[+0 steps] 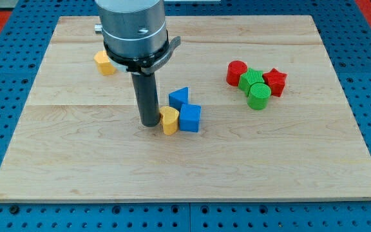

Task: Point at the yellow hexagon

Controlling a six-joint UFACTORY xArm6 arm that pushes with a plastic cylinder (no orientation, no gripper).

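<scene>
My tip (150, 124) touches a yellow block (169, 120); yellow hexagon (104, 63) sits beyond (no pincer fitted): retreat first.

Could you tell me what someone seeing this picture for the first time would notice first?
The big grey arm at the view's top, its dark rod ending with my tip just left of a yellow block beside two blue blocks mid-board. Then the red and green cluster at the right, and another yellow block by the arm.
</scene>
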